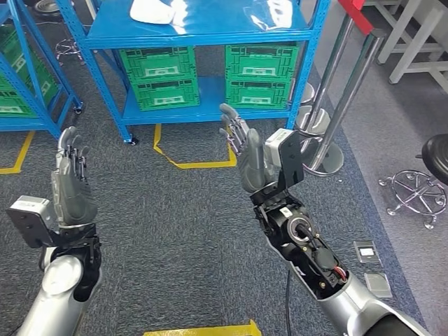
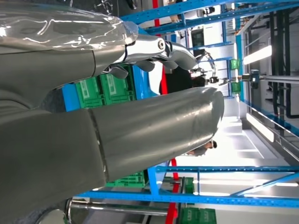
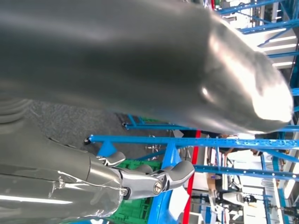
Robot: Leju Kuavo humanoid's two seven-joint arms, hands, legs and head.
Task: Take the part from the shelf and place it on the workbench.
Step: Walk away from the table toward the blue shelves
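1. While both arms are raised over the grey carpet (image 1: 174,231), the left robot hand (image 1: 71,183) is released: fingers up and apart, nothing in it.
2. Right robot hand (image 1: 244,150) is also released, fingers spread and pointing toward the shelf, palm empty.
3. Blue shelf (image 1: 201,31) stands at the far side, across the carpet from both hands.
4. The part (image 1: 153,10), a white flattish item, lies on the upper deck of the shelf, left of centre, cut off by the frame edge. Can't tell its exact shape.
5. Light glare shows on the same deck, further right.
6. Four green crates (image 1: 158,77) sit on the lower deck in two stacks of two, one left and one right.
7. Second blue rack (image 1: 31,70) at far left, green crates in it too.
8. Chrome stand (image 1: 338,91) leans in right of the shelf; black stool (image 1: 436,157) at the right edge.
9. Yellow floor tape (image 1: 195,164) marks the carpet in front of the shelf.
10. Wrist views: thick grey thumb and metal fingers apart, shelving and crates behind.
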